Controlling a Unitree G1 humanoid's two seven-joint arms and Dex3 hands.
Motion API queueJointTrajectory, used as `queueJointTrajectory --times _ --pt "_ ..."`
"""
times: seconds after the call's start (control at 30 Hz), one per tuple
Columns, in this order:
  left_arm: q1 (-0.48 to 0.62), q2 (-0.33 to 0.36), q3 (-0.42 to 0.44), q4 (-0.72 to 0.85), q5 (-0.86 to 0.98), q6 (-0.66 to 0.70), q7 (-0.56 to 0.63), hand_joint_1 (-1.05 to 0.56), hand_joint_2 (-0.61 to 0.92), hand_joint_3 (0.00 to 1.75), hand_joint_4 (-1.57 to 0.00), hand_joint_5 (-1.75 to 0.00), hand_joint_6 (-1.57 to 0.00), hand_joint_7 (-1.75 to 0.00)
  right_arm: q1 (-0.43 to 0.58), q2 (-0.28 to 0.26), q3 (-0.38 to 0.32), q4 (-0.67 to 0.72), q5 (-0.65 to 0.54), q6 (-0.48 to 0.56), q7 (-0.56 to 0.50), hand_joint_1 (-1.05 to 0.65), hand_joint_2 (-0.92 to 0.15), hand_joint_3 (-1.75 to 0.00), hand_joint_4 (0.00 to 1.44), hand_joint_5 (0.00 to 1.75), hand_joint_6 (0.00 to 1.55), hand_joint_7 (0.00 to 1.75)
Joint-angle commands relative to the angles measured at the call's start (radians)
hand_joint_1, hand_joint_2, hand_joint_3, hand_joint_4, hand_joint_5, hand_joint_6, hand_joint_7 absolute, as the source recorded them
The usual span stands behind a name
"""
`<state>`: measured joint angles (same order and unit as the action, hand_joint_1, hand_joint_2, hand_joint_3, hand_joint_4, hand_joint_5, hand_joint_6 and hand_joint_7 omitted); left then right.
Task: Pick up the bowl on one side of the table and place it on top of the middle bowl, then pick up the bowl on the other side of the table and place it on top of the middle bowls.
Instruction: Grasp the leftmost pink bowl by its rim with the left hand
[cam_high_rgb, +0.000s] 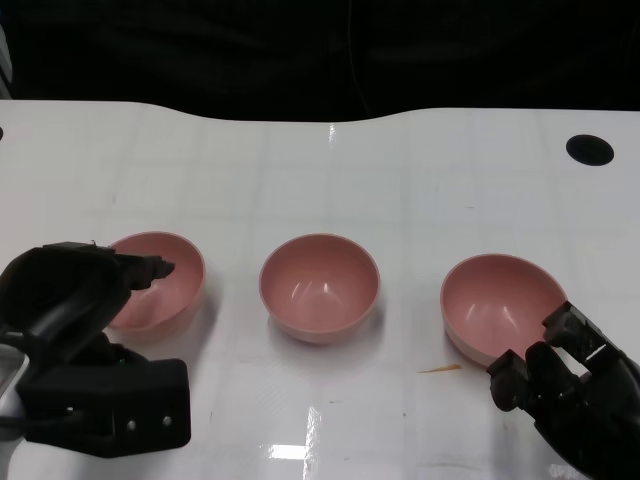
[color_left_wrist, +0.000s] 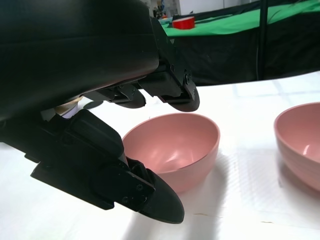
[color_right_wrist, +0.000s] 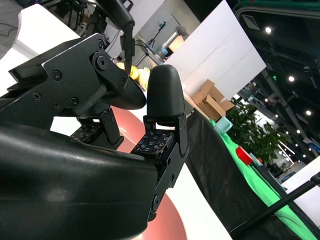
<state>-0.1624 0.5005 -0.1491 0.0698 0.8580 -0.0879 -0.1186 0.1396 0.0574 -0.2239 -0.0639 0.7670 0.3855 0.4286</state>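
Note:
Three pink bowls stand in a row on the white table (cam_high_rgb: 320, 180). My left hand (cam_high_rgb: 80, 300) is at the left bowl (cam_high_rgb: 165, 285), with one finger reaching over its near rim. In the left wrist view the fingers (color_left_wrist: 175, 92) spread above that bowl (color_left_wrist: 175, 147) and the thumb lies low beside it, so nothing is gripped. The middle bowl (cam_high_rgb: 320, 285) stands alone between the two hands and also shows in the left wrist view (color_left_wrist: 300, 142). My right hand (cam_high_rgb: 570, 385) sits at the right bowl's (cam_high_rgb: 495, 305) near-right rim, fingers (color_right_wrist: 162, 100) nearly closed, with pink bowl surface (color_right_wrist: 172, 225) beneath them.
A round black hole (cam_high_rgb: 590, 150) lies in the table's far right corner. A small orange-brown streak (cam_high_rgb: 440, 369) marks the surface beside the right bowl. Beyond the curved far edge all is dark. A red tape roll (color_left_wrist: 183, 22) sits on a green table in the background.

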Motion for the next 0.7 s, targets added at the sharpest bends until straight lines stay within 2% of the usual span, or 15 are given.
queueJointTrajectory --times 0.03,0.23,0.43,0.53,0.7 --pt "-0.06 0.019 -0.027 0.101 -0.008 -0.027 0.051 -0.9 0.9 0.02 -0.5 -0.01 -0.58 -0.01 -0.004 -0.01 -0.005 0.007 -0.007 -0.018 0.008 -0.09 -0.51 -1.22 0.87 1.65 0.79 1.46" --pt "-0.169 0.0 -0.091 0.314 -0.014 -0.071 0.135 -0.9 0.92 0.02 -0.54 -0.02 -0.61 -0.01 -0.009 -0.01 -0.009 0.014 -0.004 -0.013 0.004 -0.08 -0.52 -1.19 0.87 1.65 0.81 1.43" --pt "-0.259 -0.033 -0.152 0.496 -0.019 -0.079 0.197 -0.77 0.92 0.07 -0.57 -0.02 -0.63 -0.01 -0.01 -0.013 -0.008 0.025 -0.008 -0.023 0.022 -0.09 -0.53 -1.18 0.86 1.65 0.8 1.43" --pt "-0.279 -0.037 -0.168 0.539 -0.028 -0.089 0.224 -0.74 0.92 0.07 -0.58 -0.02 -0.64 -0.02 -0.012 -0.014 -0.01 0.03 -0.007 -0.023 0.029 -0.09 -0.54 -1.17 0.86 1.64 0.8 1.43" --pt "-0.374 -0.098 -0.234 0.735 -0.03 -0.097 0.271 -0.64 0.92 0.11 -0.6 -0.02 -0.67 -0.02 -0.01 -0.014 -0.01 0.032 -0.016 -0.029 0.031 -0.1 -0.54 -1.14 0.88 1.61 0.82 1.4"
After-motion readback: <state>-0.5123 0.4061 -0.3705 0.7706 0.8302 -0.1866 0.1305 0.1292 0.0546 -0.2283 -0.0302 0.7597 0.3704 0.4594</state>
